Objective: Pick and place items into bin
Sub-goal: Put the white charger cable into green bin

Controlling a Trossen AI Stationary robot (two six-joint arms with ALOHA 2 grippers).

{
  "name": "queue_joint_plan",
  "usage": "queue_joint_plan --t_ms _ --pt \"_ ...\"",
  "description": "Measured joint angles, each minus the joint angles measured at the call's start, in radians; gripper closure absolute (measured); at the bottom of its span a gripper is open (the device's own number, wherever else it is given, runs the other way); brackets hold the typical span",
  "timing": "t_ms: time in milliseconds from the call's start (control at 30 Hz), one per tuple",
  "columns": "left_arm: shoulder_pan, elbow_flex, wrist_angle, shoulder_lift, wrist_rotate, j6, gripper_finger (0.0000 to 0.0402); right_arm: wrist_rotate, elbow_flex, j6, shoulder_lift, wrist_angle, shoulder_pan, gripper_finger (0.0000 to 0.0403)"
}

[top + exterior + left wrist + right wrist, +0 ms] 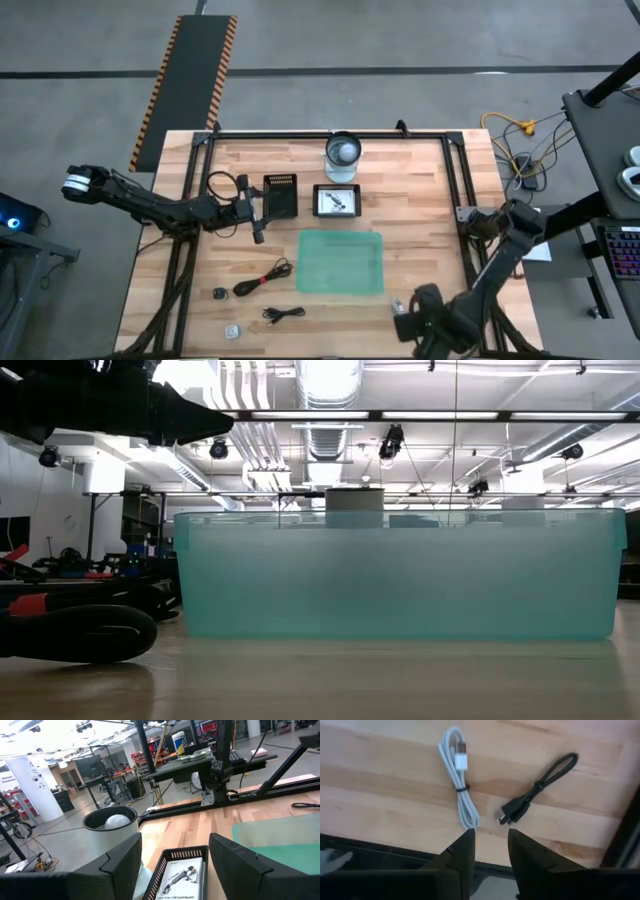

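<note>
A: High view. What did we have?
B: Left gripper (pixel 257 218) sat mid-table, just beside the black tray (pixel 280 197). The white printed card (pixel 337 200) lay further along its pointing line, and the bin (pixel 341 262) was near. Right gripper (pixel 405 315) was at the table's near edge. We judged the left arm nearer the card.

A: Low view?
B: Only the bin wall (pixel 400 575), a black cable (pixel 80 635) and part of a gripper were visible, so no grip information.

A: Left wrist?
B: Fingers (pixel 115 865) were spread wide and holding nothing. The white card (pixel 180 875) lay straight ahead between them, long axis along the approach.

A: Right wrist?
B: Right gripper (pixel 491 845) was narrowly parted and empty. The whitish cable (pixel 459 780) and short black cable (pixel 540 785) lay ahead of it, apart from each other. We couldn't place them in the high view.
</note>
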Motion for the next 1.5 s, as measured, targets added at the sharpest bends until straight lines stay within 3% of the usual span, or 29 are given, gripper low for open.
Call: queue_joint_plan --t_ms 167,333,433,667,1000,1500 --pt "0.000 0.000 0.000 0.000 0.000 0.000 0.0187 0.002 0.000 -0.013 0.082 0.018 0.000 0.0281" --pt "0.000 0.000 0.000 0.000 0.000 0.000 0.0187 -0.087 -0.001 -0.004 0.130 0.016 -0.004 0.0262" --pt "0.000 0.000 0.000 0.000 0.000 0.000 0.0187 -0.081 -0.001 0.001 0.139 0.018 -0.002 0.0246" --pt "0.000 0.000 0.000 0.000 0.000 0.000 0.0187 0.095 -0.001 -0.122 0.146 0.072 -0.016 0.0216" --pt "0.000 0.000 -0.001 0.000 0.000 0.000 0.0187 0.100 -0.009 -0.303 0.194 0.164 -0.048 0.0223" --pt "0.000 0.000 -0.001 0.000 0.000 0.000 0.0187 0.035 -0.026 -0.381 0.248 0.179 -0.050 0.0233"
